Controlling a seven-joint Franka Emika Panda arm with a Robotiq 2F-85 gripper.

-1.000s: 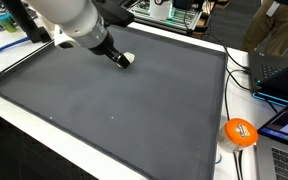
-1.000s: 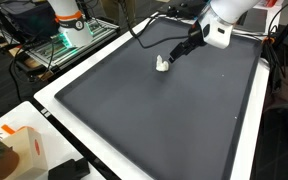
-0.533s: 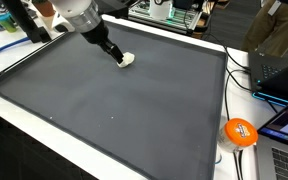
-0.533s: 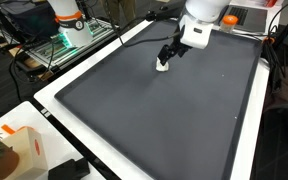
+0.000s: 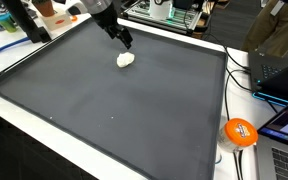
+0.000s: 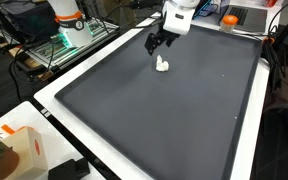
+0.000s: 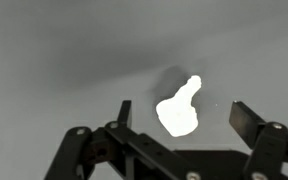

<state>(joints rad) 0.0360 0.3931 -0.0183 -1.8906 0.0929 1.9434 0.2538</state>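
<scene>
Now the claw (image 5: 126,42) has lifted off the white lump (image 5: 126,60), which sat at its fingertips a second ago. The lump lies alone on the dark mat (image 5: 134,120), near the far edge. In the wrist view its long axis tilts, narrow end pointing up and right, away from the claw. The arm slants down from the far left, its jaws spread wide and empty.
</scene>
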